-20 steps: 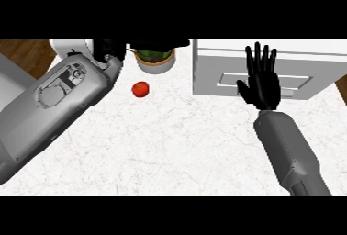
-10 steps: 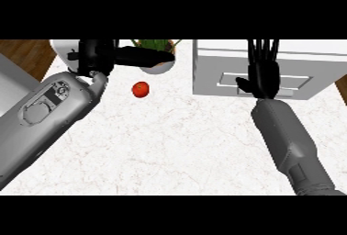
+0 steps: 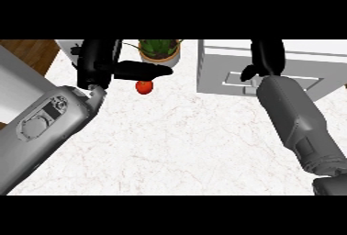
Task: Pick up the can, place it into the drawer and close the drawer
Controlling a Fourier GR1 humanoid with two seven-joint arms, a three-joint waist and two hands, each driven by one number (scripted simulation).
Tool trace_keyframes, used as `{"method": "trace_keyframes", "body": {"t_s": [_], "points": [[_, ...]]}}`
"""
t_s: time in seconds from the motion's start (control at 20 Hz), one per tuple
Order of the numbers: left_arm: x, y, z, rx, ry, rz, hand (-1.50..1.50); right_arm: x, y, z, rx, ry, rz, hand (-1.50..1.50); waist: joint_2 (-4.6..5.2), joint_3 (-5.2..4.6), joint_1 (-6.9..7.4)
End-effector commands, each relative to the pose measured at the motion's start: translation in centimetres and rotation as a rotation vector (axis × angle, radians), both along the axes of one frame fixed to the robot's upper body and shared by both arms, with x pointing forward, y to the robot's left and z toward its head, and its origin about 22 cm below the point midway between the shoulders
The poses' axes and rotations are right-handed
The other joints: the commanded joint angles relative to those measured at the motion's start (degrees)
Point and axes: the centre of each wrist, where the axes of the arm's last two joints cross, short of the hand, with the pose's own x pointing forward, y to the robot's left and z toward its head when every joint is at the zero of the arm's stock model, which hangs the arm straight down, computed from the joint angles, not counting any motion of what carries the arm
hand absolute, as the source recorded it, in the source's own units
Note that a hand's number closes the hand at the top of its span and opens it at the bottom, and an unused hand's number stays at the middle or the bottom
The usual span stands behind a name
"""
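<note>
A small red round object (image 3: 143, 86), which may be the can seen from above, lies on the white marble counter (image 3: 183, 137). My left hand (image 3: 99, 62) hovers just left of it and a little farther back, open. Its thumb (image 3: 143, 70) sticks out to the right, right above the red object, with a small gap. The white drawer unit (image 3: 224, 59) stands at the back right, and its handle (image 3: 234, 78) shows on the front. My right hand (image 3: 268, 55) lies over that front, open, with its fingers running out past the top of the view.
A potted green plant (image 3: 160, 48) stands at the back, between my left hand and the drawer unit. Brown wooden floor (image 3: 27, 55) shows past the counter's left edge. Both grey forearms cross the counter from below.
My right arm has reached farther back. My left hand has swung its thumb out over the red object. My right hand has slid up over the drawer front, its fingertips leaving the view.
</note>
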Motion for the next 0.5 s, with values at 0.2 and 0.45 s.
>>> {"method": "trace_keyframes", "body": {"t_s": [0.2, 0.45], "points": [[-1.1, 1.7, -1.5, 0.008, 0.004, -0.005, -1.50, 1.2, 1.2, 2.5, 0.086, -0.014, 0.065, -1.50, 0.34, 0.13, 0.58], [-1.3, 1.3, -1.8, -0.015, 0.020, 0.012, -1.50, 1.1, 4.1, 2.3, 0.323, -0.067, 0.142, -1.50, -0.05, 0.28, 0.13]]}}
